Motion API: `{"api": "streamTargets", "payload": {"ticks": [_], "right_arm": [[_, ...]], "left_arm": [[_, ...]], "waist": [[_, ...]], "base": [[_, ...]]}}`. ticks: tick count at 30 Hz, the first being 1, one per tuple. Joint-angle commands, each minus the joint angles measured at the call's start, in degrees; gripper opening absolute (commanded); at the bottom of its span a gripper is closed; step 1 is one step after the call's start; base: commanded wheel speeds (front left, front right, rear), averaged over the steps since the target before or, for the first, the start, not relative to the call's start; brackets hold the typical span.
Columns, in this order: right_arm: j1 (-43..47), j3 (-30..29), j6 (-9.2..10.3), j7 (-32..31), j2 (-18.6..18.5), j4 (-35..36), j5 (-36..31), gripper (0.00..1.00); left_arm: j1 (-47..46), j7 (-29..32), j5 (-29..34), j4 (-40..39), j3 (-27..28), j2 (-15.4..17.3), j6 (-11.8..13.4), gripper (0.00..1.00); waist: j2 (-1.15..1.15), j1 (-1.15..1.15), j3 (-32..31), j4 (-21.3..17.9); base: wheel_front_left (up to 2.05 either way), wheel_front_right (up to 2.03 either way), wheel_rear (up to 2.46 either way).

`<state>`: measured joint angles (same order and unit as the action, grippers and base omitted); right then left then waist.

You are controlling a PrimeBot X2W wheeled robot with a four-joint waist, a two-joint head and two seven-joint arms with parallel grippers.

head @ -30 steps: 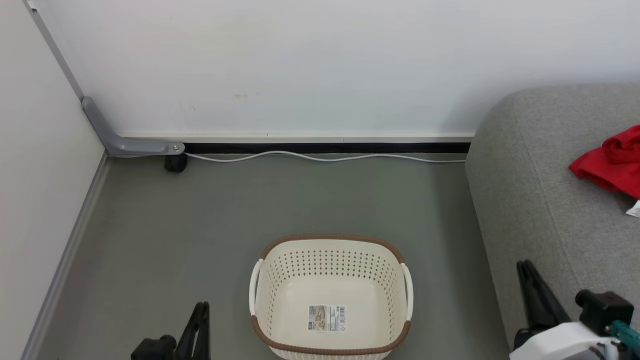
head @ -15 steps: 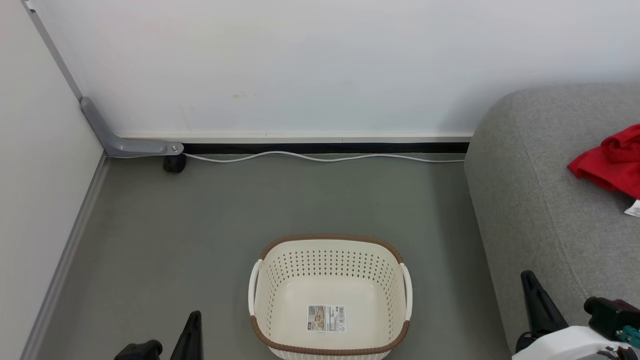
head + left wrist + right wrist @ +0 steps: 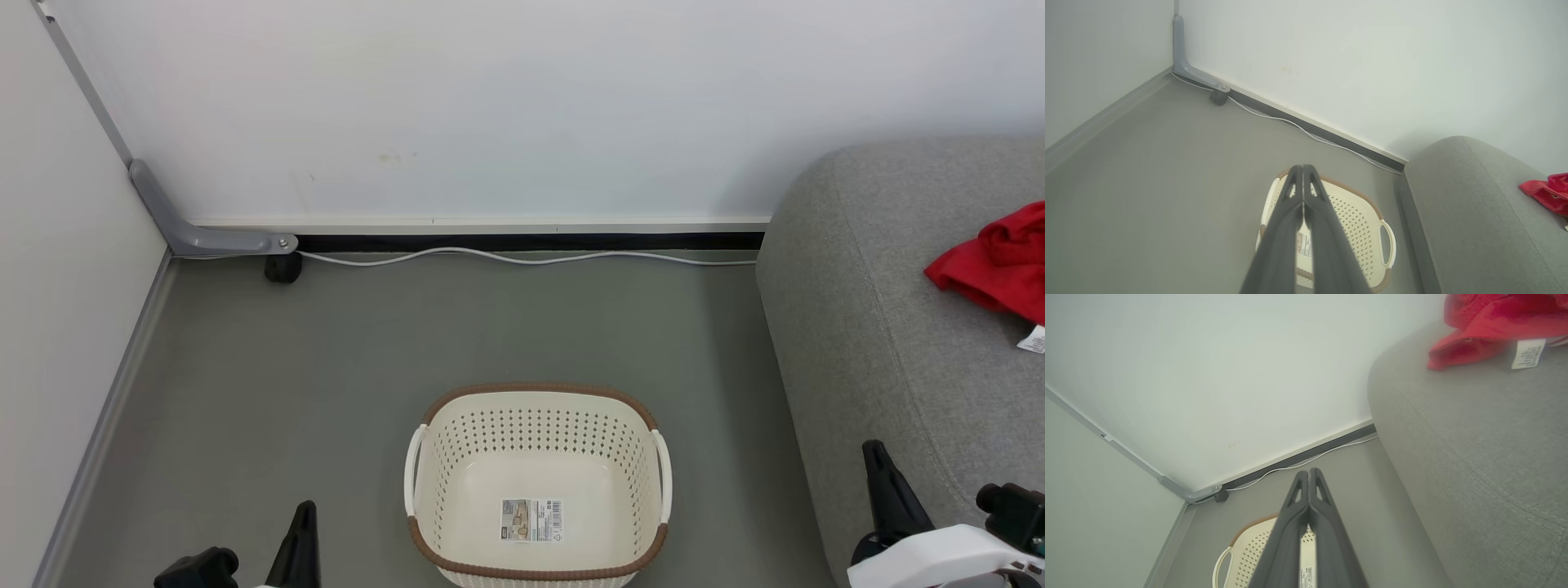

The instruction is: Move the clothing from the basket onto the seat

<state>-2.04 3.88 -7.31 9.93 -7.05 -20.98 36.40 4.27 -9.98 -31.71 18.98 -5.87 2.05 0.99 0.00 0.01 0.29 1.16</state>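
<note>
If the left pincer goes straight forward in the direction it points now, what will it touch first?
Most likely the grey floor just past the basket, before the white cable at the wall. The shut left pincer points over the basket's far rim; depth is uncertain.

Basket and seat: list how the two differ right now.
The basket is cream-white perforated plastic with a brown rim; the seat is grey woven fabric. The basket is far smaller than the seat. The basket holds nothing but a sticker on its bottom, while the seat carries the red clothing. Both stand on the grey floor, side by side without touching, and both have rounded edges.
</note>
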Motion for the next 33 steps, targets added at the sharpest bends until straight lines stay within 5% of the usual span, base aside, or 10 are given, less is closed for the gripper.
{"api": "streamTargets", "payload": {"ticks": [1, 33], "right_arm": [[-2.21, -0.39, -0.04, -0.32, -0.51, 1.84, 1.2, 0.0], [-2.86, -3.77, -0.09, -5.73, 1.06, 3.55, 19.47, 0.0]], "left_arm": [[-2.69, 0.37, -1.08, -1.67, 1.02, 0.3, -0.47, 0.0], [-5.29, 5.76, -20.99, -2.76, 4.82, 0.47, -3.15, 0.0]], "waist": [[0.0, -0.01, 0.0, -0.01], [0.0, -0.01, -0.04, -0.39]], "base": [[0.0, 0.0, 0.0], [0.0, 0.0, 0.0]]}}
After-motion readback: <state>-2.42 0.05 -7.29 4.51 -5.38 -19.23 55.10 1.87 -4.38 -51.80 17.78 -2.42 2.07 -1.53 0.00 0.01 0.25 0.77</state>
